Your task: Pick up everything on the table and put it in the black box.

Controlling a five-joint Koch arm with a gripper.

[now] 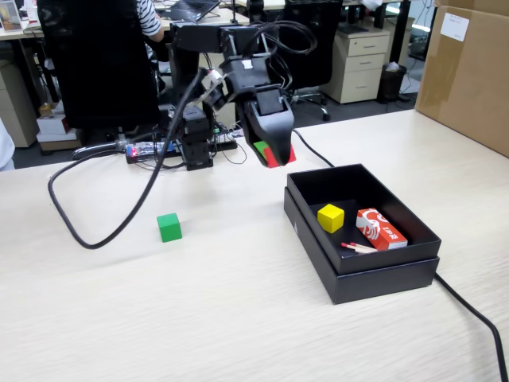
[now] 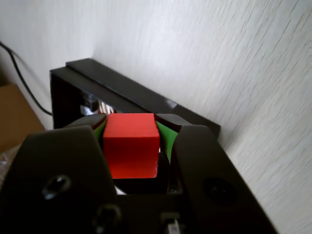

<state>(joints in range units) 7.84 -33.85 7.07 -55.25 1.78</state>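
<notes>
Here, gripper [image 2: 131, 127] clamped on red cube [image 2: 130, 145], matchbox [image 1: 381, 228] lettering unreadable, in black box [image 1: 382, 266].

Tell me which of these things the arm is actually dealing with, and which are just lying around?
Part of the job: red cube clamped in the hand; green cube on the table; yellow cube, matchbox, matchsticks in the black box.

Just lying about: brown carton, cables.
</notes>
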